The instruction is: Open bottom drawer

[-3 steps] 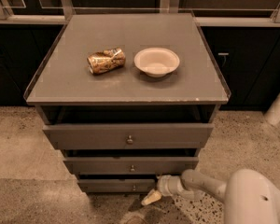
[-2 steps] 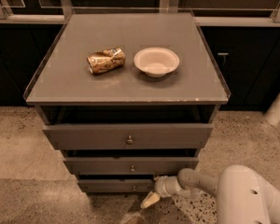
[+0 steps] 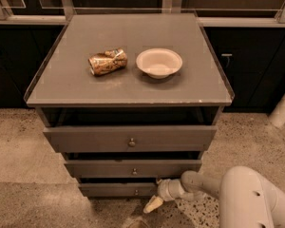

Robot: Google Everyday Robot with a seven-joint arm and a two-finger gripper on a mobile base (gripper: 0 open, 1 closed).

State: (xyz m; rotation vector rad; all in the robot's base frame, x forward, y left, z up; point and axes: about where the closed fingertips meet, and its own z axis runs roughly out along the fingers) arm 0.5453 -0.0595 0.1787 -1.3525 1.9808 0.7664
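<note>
no legible text anywhere, print on crushed can [image 3: 108,62] unreadable, claw [image 3: 153,204] low beside bottom drawer [image 3: 114,190]

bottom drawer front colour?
Grey, with a small metal knob, in the camera view. The gripper hangs low beside the bottom drawer.

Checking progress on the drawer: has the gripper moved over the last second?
No. The gripper sits where it was, on the floor side just below the right end of the bottom drawer.
</note>
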